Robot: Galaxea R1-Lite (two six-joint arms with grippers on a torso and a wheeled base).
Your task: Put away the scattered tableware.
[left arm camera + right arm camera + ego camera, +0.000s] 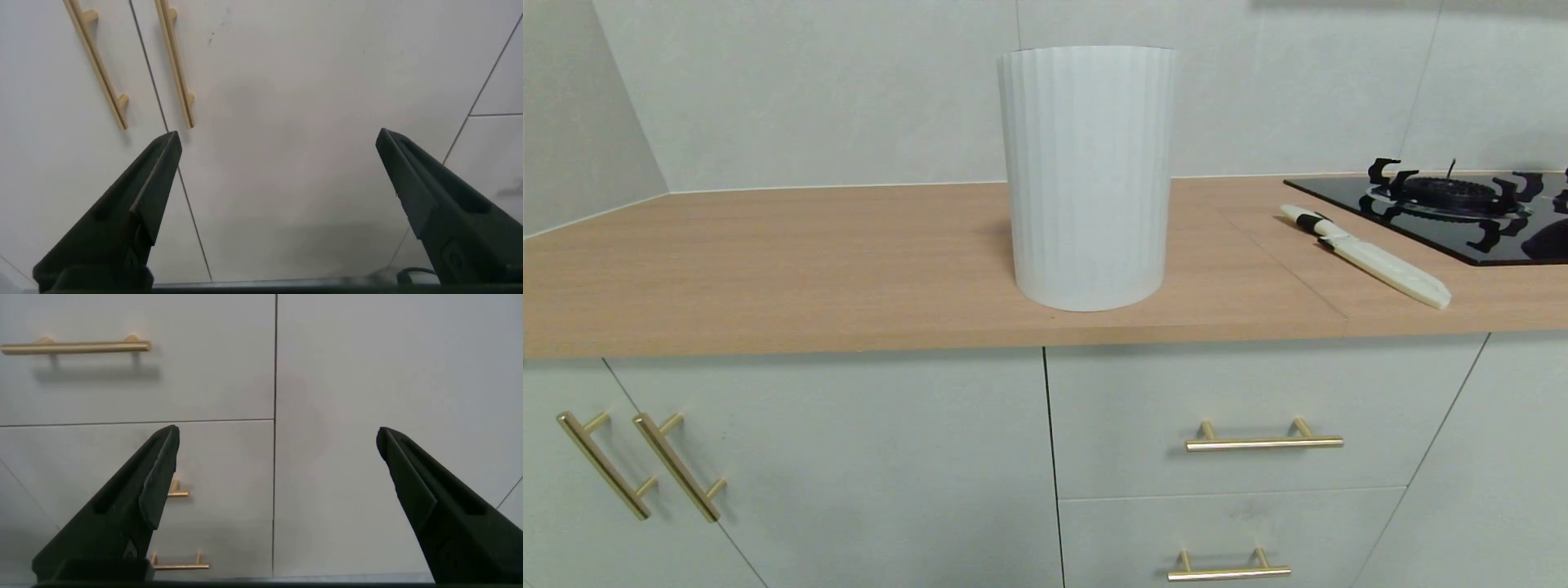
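Left gripper (277, 139): mine, jaws spread wide with nothing between them, facing a pale cabinet door (310, 122) low down.
Door handles (176, 61): two gold bars side by side, just beyond my left fingers (151, 184).
Right gripper (277, 433): also mine, jaws equally wide apart and empty, facing the drawer fronts (139, 392).
Drawer handle (75, 348): a gold bar on the upper drawer; two shorter gold bars show on the fronts below it.
Countertop (768, 269): light wood, running above the cabinets.
Container (1086, 175): tall, white, ribbed up and down, upright near the front edge, over the seam between door and drawers. I cannot see inside it.
Knife (1364, 255): lies flat on the countertop, well apart from the container on my right, just beside the hob. It is pale cream with black bands near one end. The long plain end points toward the front edge and the banded end toward the wall.
Hob (1503, 245): black glass with a black burner grate (1450, 196), at the far right.
Wall (809, 90): plain pale tiles behind everything.
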